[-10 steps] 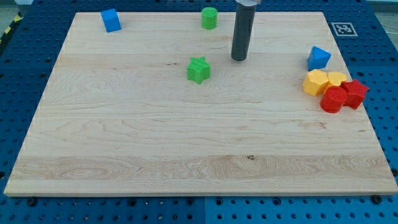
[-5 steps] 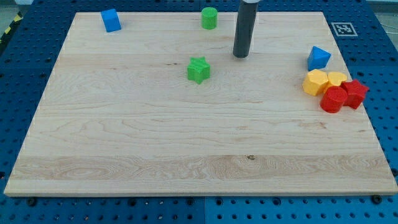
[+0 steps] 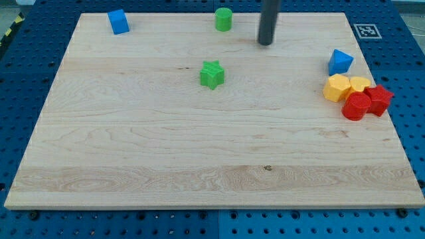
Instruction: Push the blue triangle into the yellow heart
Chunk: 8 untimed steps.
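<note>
Blue triangle (image 3: 340,62) sits near the worktop's (image 3: 133,146) right edge, just above the yellow heart (image 3: 360,84), seemingly a hair apart though the gap is hard to judge. My tip (image 3: 266,43) rests near the view's top, well left of the triangle and right of the green cylinder (image 3: 224,19); it has no end effector, so nothing is grasped.

We find no words, numbers or brand names that can be read. The only sign we see is a small black-and-white square marker (image 3: 367,30), a pattern like a fiducial tag, on the blue surface just outside the wooden board's (image 3: 199,146) corner at the upper right of the frame. It carries no legible characters.
</note>
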Each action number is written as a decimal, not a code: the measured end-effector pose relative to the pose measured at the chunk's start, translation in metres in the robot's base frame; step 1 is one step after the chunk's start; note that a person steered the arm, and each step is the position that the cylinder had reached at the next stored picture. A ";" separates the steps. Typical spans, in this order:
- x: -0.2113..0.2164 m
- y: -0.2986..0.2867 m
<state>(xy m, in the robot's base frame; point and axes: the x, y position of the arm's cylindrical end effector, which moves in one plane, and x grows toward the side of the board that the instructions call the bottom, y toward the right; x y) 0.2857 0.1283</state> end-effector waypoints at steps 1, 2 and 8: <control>0.010 0.066; 0.038 0.091; 0.079 0.134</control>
<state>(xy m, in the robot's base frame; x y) 0.3643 0.2620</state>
